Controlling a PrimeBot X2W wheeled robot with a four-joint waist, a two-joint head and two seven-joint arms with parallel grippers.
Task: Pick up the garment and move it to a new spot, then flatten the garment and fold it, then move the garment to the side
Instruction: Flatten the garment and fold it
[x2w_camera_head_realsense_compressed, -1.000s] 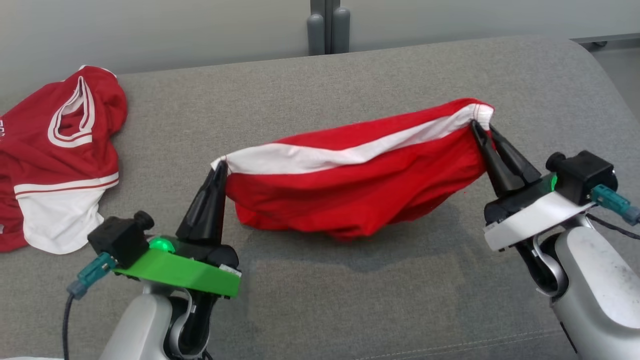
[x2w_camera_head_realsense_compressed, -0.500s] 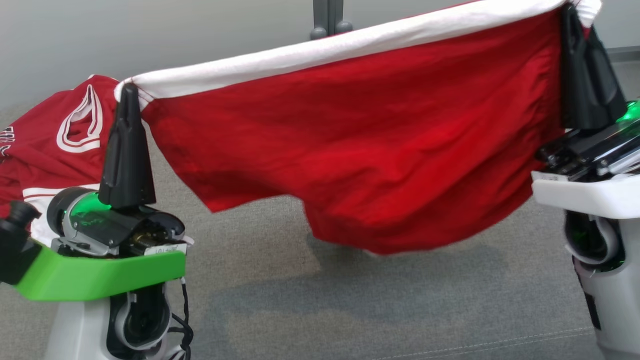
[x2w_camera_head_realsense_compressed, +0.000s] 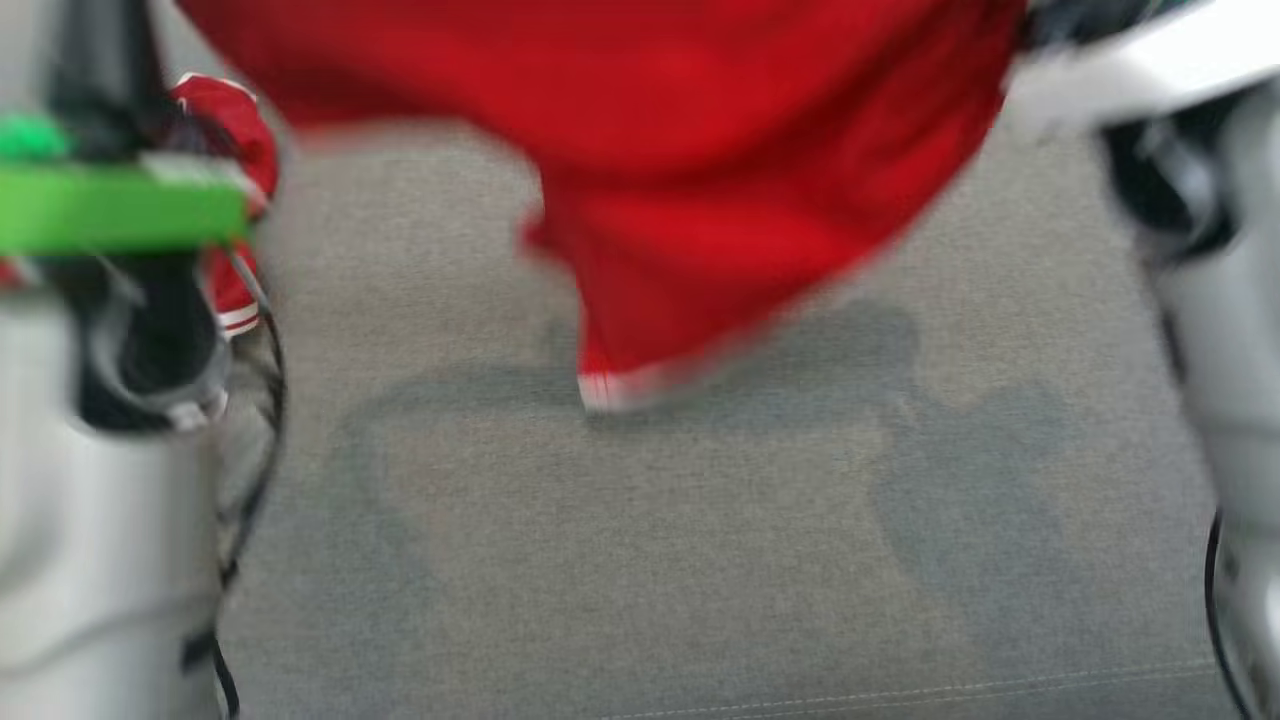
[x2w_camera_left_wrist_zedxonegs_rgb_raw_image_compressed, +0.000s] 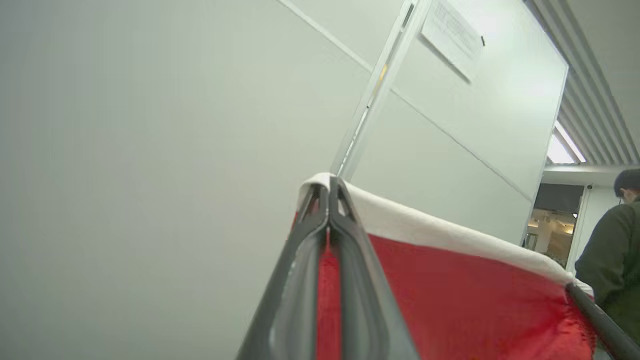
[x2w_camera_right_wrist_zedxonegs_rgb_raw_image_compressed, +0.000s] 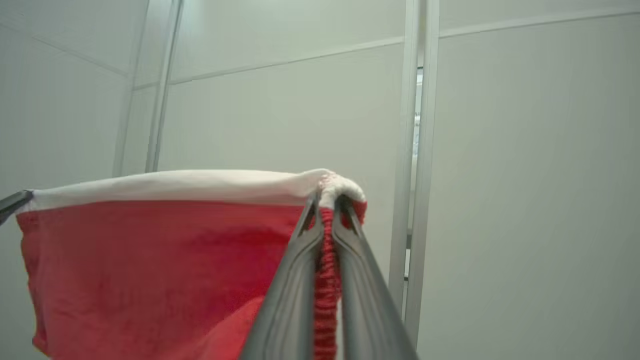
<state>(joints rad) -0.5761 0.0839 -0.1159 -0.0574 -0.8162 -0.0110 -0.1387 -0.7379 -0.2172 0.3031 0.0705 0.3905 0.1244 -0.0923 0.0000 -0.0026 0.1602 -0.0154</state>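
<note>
We hold the garment (x2w_camera_head_realsense_compressed: 700, 150) up by its white side stripe, one end in each gripper. The left gripper (x2w_camera_left_wrist_zedxonegs_rgb_raw_image_compressed: 330, 184) has its fingers pressed together on the stripe's corner, and the right gripper (x2w_camera_right_wrist_zedxonegs_rgb_raw_image_compressed: 327, 199) is clamped on the bunched elastic at the other end. Stretched between us, the red cloth hangs from twelve o'clock in the head view (badly blurred). Its hem appears clear of the grey cushion (x2w_camera_head_realsense_compressed: 700, 560), which we judge lets its own weight pull it flat. A second red jersey (x2w_camera_head_realsense_compressed: 235, 120) lies at ten o'clock.

No readable text, one white printed sheet (x2w_camera_left_wrist_zedxonegs_rgb_raw_image_compressed: 452, 37) fixed high on the pale wall panel (x2w_camera_left_wrist_zedxonegs_rgb_raw_image_compressed: 450, 130), its lines too small and blurred to make out
</note>
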